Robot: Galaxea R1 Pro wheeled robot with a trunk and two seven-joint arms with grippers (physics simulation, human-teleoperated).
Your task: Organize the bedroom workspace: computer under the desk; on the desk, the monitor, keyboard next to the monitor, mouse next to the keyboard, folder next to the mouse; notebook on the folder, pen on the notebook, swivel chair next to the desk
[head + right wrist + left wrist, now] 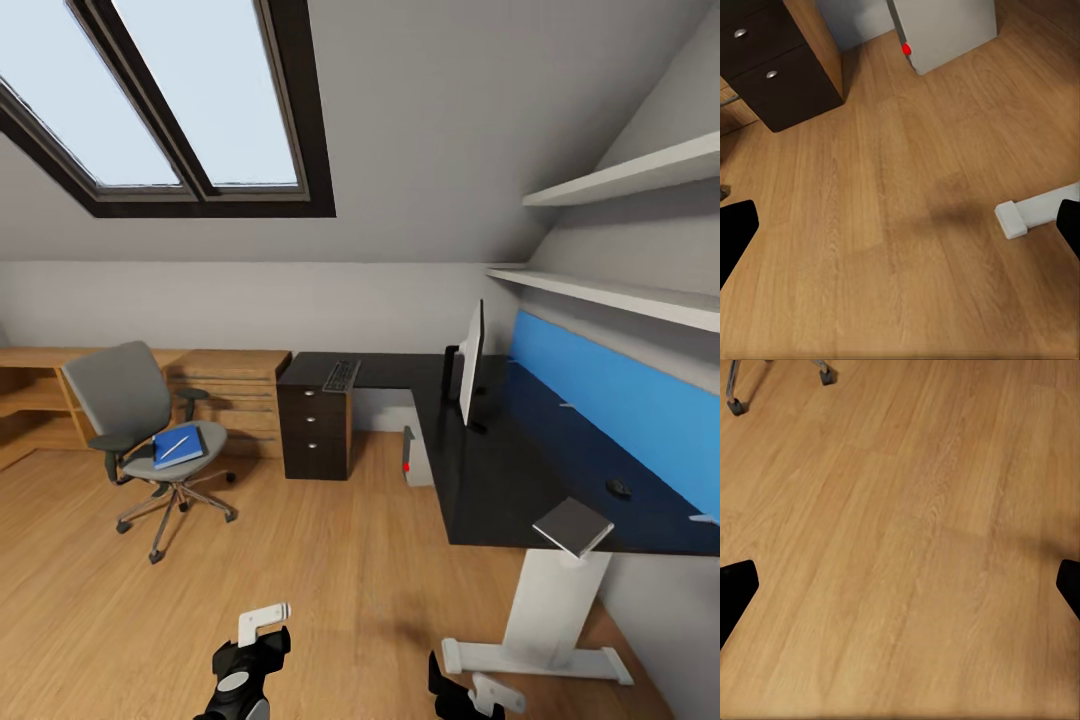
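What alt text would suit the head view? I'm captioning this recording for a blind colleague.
An attic bedroom: a black desk holds the monitor, keyboard and grey notebook, with the computer on the floor beneath. Left of it, the swivel chair carries the blue folder with the pen on top.

Bright daylight via skylights (pixel 170 100), soft shadows on floor (pixel 945 217), wide-angle stretch, w/ slight blur

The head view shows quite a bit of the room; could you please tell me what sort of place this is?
Probably an attic home office: skylights in a sloped ceiling, a black desk with a monitor, and a swivel chair.
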